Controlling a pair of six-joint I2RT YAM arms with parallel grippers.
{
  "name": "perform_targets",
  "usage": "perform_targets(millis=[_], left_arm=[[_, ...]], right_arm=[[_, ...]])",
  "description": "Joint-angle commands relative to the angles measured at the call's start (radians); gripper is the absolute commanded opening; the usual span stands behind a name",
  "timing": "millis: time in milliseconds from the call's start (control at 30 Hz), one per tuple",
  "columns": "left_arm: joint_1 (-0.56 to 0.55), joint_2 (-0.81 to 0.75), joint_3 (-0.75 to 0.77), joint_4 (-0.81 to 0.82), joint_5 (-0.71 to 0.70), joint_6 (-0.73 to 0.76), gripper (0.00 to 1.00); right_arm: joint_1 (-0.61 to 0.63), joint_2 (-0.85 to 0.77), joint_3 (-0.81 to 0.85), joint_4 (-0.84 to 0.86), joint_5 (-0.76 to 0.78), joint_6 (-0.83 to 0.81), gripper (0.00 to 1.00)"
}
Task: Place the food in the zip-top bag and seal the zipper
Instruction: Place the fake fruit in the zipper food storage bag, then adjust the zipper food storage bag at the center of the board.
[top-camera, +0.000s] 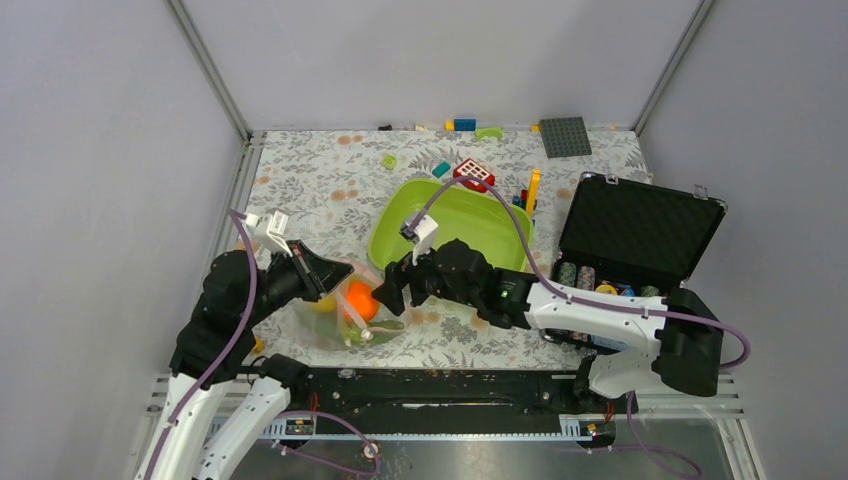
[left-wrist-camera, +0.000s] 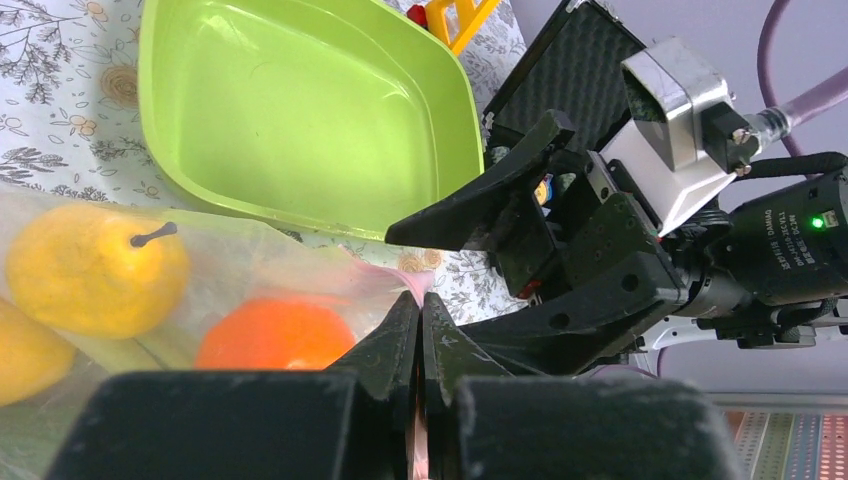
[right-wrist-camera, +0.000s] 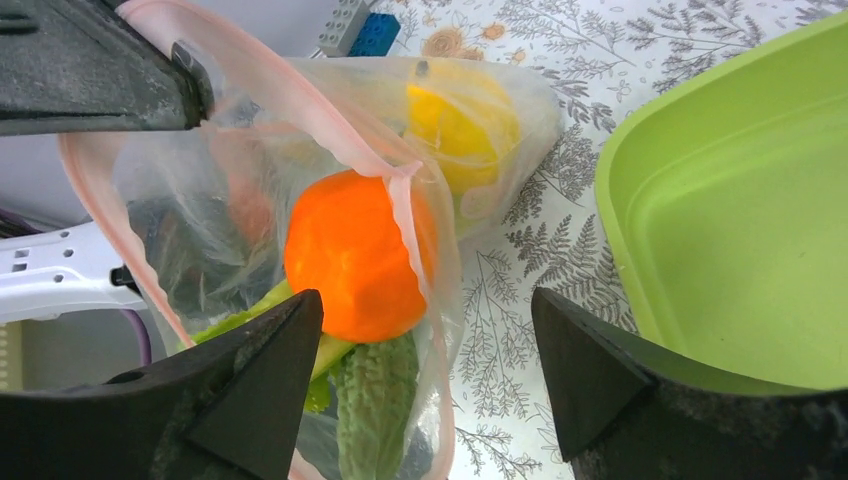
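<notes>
The clear zip-top bag (top-camera: 335, 318) lies left of centre with its mouth raised. Inside it are the orange-red round fruit (right-wrist-camera: 350, 255), a yellow fruit (right-wrist-camera: 460, 120), the dark green cucumber (right-wrist-camera: 375, 400) and a green leek end (right-wrist-camera: 245, 318). A second yellow fruit (left-wrist-camera: 20, 350) shows in the left wrist view. My left gripper (left-wrist-camera: 420, 300) is shut on the pinkish zipper (right-wrist-camera: 405, 200) at the mouth's edge. My right gripper (right-wrist-camera: 430, 330) is open just in front of the mouth, apart from the bag, with the orange fruit between its fingertips in view.
The lime-green tray (top-camera: 455, 215) stands just behind the right gripper. An open black case (top-camera: 640, 235) sits at the right. Loose bricks (top-camera: 475, 175) and a grey baseplate (top-camera: 565, 135) lie along the back edge. Two bricks (right-wrist-camera: 360, 30) lie beyond the bag.
</notes>
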Motion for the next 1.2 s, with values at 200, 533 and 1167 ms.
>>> perform_targets(millis=[200,533,1167], left_arm=[[0.003,-0.031,-0.02,0.115,0.057,-0.006,0.0],[0.003,-0.044,-0.068,0.147,0.12,-0.004,0.0],[0.003,0.057,-0.15,0.703,0.422,-0.189,0.31]], right_arm=[[0.004,0.113,0.116,-0.059,-0.127,-0.001,0.56],[0.003,0.037,0.1,-0.075,-0.084,0.081,0.08],[0.004,-0.162,0.315,-0.555,0.048,0.281,0.02]])
